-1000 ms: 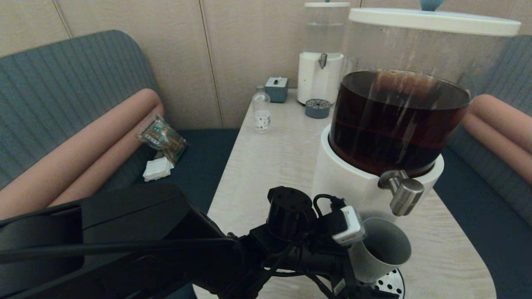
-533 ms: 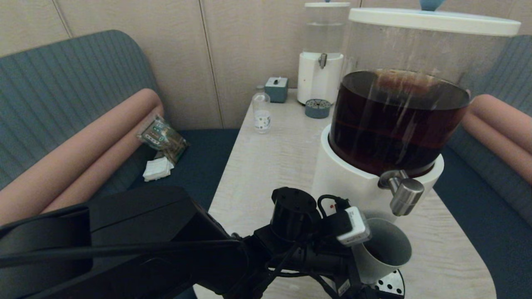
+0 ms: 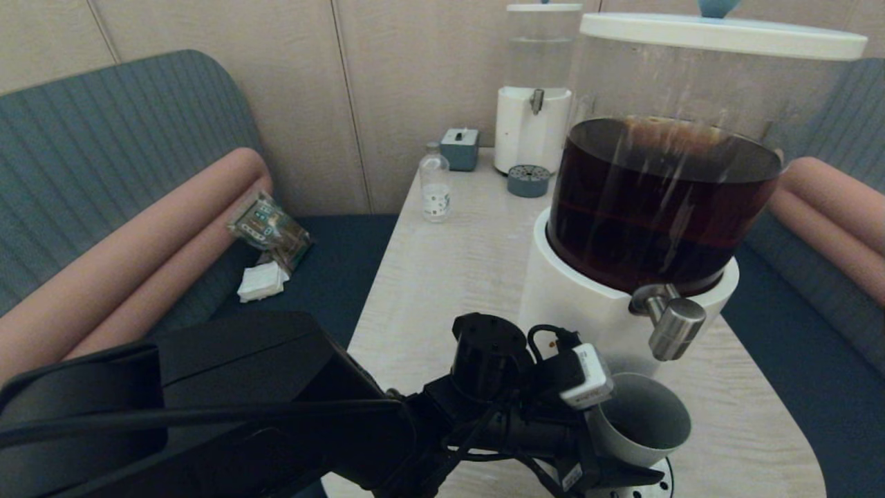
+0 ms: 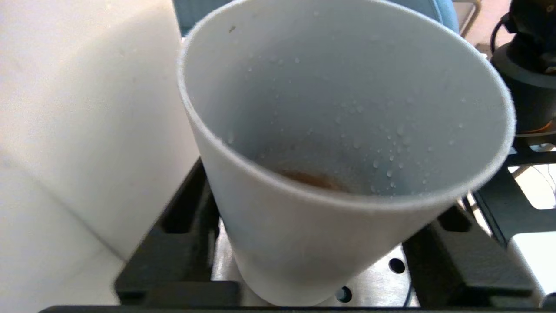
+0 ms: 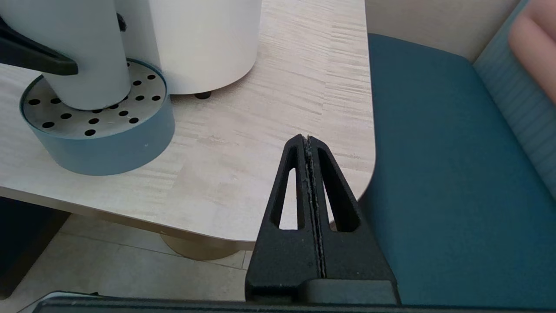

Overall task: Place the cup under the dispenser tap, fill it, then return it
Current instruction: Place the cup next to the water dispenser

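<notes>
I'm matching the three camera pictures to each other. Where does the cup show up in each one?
Head view: the cup stands low and right of centre, below the dispenser tap, at the left gripper.
Left wrist view: the cup fills most of the picture.
Right wrist view: only its lower wall shows, at the upper left.
Shared landmark: the perforated drip tray under the cup.

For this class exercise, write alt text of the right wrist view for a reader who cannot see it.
The shut right gripper reaches in over the pale table edge. On the table, the cup stands on a round perforated drip tray beside the white dispenser base, a black finger against it.
</notes>
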You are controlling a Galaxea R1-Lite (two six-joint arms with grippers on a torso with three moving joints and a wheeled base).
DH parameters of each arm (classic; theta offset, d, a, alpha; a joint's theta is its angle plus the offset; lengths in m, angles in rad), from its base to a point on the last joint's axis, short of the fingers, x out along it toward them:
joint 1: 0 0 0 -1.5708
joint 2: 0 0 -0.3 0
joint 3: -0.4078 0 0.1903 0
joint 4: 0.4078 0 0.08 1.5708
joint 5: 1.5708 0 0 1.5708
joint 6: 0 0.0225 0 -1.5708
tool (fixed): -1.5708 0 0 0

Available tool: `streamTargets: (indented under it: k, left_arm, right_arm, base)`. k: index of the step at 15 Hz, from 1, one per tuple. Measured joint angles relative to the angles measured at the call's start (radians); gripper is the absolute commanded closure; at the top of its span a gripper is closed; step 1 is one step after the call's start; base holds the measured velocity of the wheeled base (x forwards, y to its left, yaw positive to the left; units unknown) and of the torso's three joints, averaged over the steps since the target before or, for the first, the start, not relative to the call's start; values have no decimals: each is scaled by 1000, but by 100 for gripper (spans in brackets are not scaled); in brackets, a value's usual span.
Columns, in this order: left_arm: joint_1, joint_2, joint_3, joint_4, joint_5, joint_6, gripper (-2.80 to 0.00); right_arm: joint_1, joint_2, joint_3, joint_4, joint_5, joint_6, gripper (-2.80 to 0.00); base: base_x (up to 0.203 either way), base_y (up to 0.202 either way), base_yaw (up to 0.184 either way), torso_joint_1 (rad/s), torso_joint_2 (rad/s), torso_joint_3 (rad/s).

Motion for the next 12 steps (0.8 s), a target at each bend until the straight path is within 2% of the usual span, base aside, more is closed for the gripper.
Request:
streamTargets:
  k: [6,12]
  left_arm:
    - [0,-8,15,-14,3,-8,0]
    - [0,-109,147,-50,24,-46,0]
  right_arm:
    - [0,0,0,0,0,0,0]
    - [0,0,0,0,0,0,0]
  base:
    - [0,0,0,0,0,0]
    - [0,0,0,0,0,0]
